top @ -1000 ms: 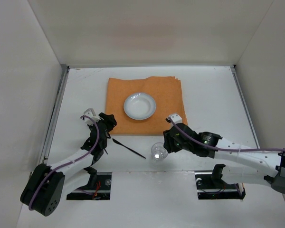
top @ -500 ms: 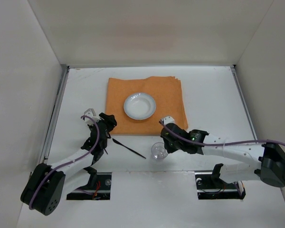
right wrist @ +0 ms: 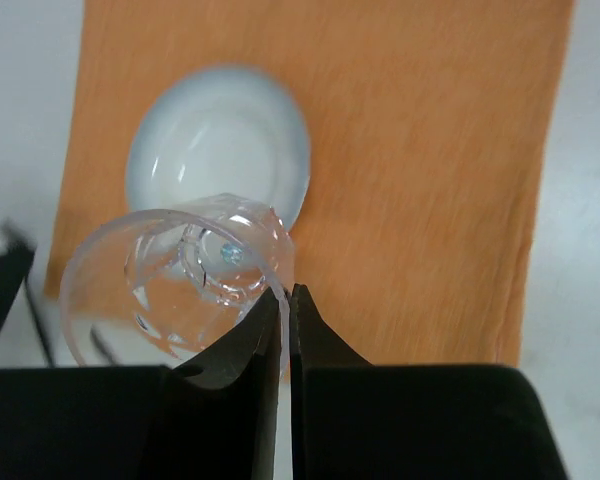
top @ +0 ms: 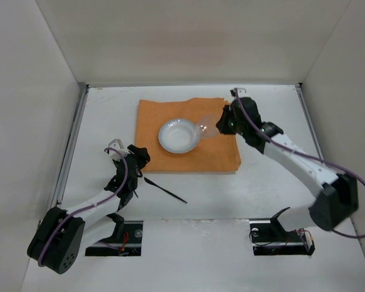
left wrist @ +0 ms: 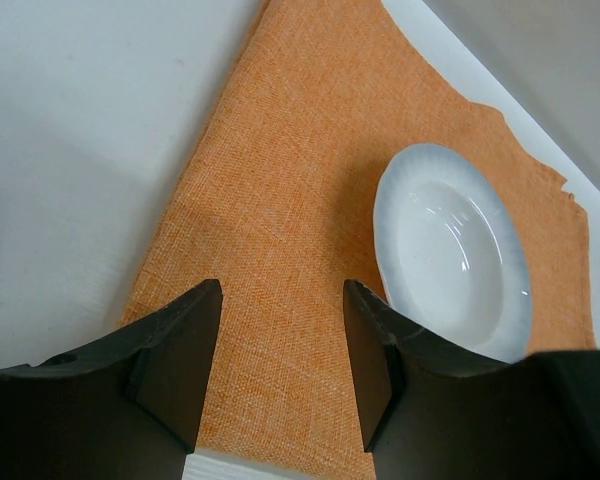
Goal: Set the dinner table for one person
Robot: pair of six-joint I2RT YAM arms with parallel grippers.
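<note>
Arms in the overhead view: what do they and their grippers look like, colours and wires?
The left arm and right arm are slim white tubes joined by black joints, a thin purple cable running along each. The left gripper and right gripper have two flat matte black fingers.

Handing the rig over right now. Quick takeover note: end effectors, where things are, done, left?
Left end effector: open, empty, by the cloth's near-left corner.
Right end effector: shut on the glass rim, glass tilted above the cloth, right of the bowl.
Done: bowl on cloth.
Left: set the glass down upright; place the black utensil, lying on the table off the cloth.
</note>
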